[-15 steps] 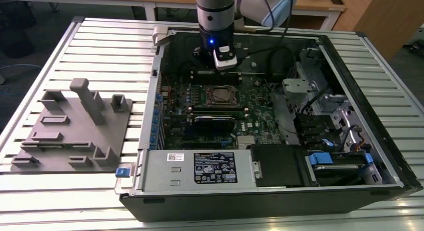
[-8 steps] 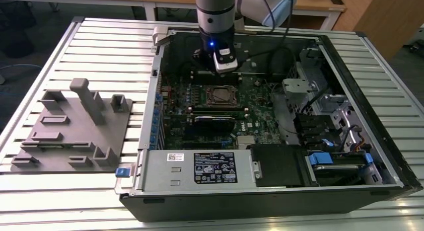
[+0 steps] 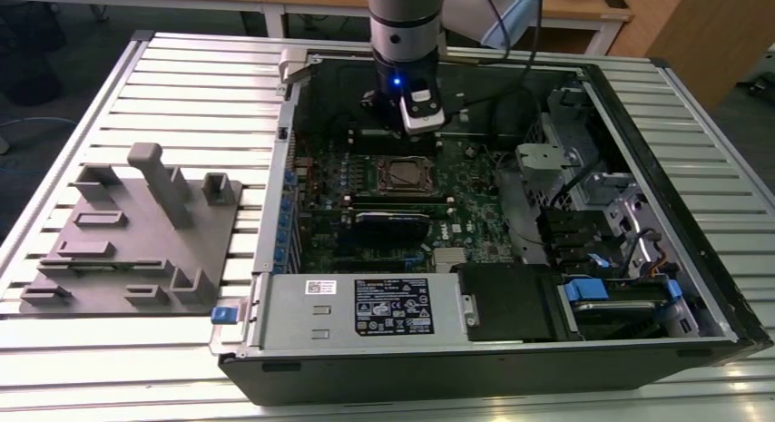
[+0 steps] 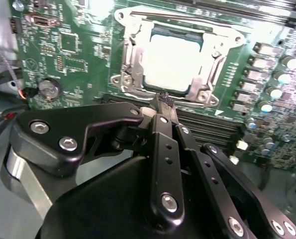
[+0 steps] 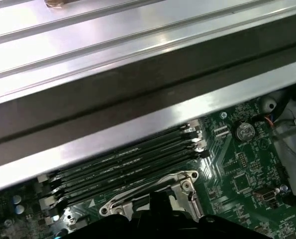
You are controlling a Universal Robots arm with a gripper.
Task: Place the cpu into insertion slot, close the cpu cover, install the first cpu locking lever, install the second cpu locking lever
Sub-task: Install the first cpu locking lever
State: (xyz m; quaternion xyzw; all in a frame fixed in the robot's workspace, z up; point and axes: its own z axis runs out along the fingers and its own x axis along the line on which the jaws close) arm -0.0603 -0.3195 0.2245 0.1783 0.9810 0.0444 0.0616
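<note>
I've got the gripper [image 4: 163, 99] hanging just above the green circuit board [image 4: 63, 50], right beside the insertion slot [image 4: 172, 55]. In the second wrist view the fingers [image 4: 162, 107] are together at the tips, nothing between them that I can make out.

The cpu [image 4: 170, 62] looks seated already: pale metal top flat inside the slot, framed by the silver rim. The cpu cover [image 4: 130, 55] appears down around it, cut-out centre showing the chip, though I can't tell if it's fully flat. In the exterior view the slot [image 3: 404, 174] sits mid-board inside the open computer case [image 3: 678, 213], with the arm [image 3: 406, 41] coming down just behind it.

Handling, my read:
- cpu: light, rigid, smooth lid, so slippery to pinch. Underside contacts and socket pins are fragile, so edges only, no sliding, no side load.
- cover: thin sheet metal, stiff enough but hinged; push on the frame edge, not over the chip.
- locking levers: I think the thin bright wire along the slot's edge [image 4: 222, 62] is one. Springy steel, it'll fight back and can slip off a smooth fingertip. Best contact is near the free hooked end, for leverage.

The memory slots [image 5: 128, 167] lie just beside the socket bracket in the first wrist view, tight clearance. Grey fixture block [image 3: 133, 231] sits on the slatted worktop [image 3: 194, 86], close beside the case.
</note>
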